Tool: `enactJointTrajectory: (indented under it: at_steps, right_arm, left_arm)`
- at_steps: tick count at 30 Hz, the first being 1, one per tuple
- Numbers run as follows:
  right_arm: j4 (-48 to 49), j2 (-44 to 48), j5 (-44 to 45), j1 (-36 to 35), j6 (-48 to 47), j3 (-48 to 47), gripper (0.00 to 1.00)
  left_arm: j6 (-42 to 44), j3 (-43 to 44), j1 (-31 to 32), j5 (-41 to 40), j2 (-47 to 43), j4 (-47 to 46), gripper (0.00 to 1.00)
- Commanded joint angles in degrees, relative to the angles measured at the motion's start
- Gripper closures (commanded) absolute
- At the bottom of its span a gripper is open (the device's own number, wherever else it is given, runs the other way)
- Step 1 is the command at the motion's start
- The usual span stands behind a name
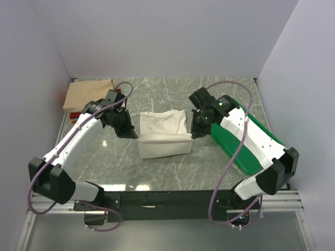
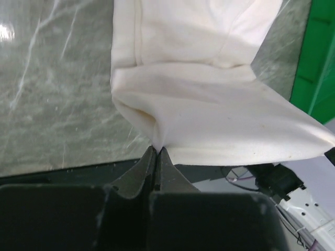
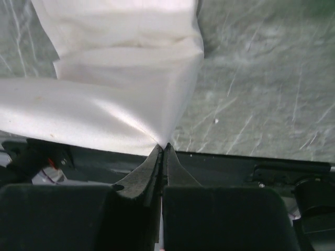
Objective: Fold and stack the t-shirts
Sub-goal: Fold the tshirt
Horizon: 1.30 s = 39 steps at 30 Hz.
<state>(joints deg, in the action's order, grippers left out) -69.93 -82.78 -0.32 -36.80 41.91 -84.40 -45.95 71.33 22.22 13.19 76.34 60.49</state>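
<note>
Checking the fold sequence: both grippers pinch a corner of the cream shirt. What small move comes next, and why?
Probably carry both corners together toward the far half and lower them there. The left gripper and right gripper are each shut on a corner of the cream shirt, the held edge stretched taut between them, so the fold looks unfinished.

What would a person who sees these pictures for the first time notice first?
The cream t-shirt in the middle, partly folded, stands out first: the left tool and the right tool each pinch a corner of it. Next come the green tray under the right arm and the tan t-shirt in the far left corner.
</note>
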Motion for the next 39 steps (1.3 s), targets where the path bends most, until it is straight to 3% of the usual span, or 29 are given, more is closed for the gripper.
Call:
enactJointTrajectory:
  at_steps: [1, 28, 39]
  right_arm:
    - [-0.74, -2.98, 5.15, 3.13, -4.11, -5.15, 1.00]
    - [4.63, -35.86, 9.99, 11.39, -15.19, -36.70, 1.00]
    - [6.65, -43.95, 8.58, 12.28, -17.21, -41.54, 1.00]
  left_arm:
    - [3.32, 6.08, -1.38, -2.21, 2.93, -3.53, 1.00]
    - [7.28, 19.90, -9.91, 5.17, 29.21, -14.86, 1.00]
    - [5.35, 22.80, -11.67, 5.62, 35.11, -16.10, 1.00]
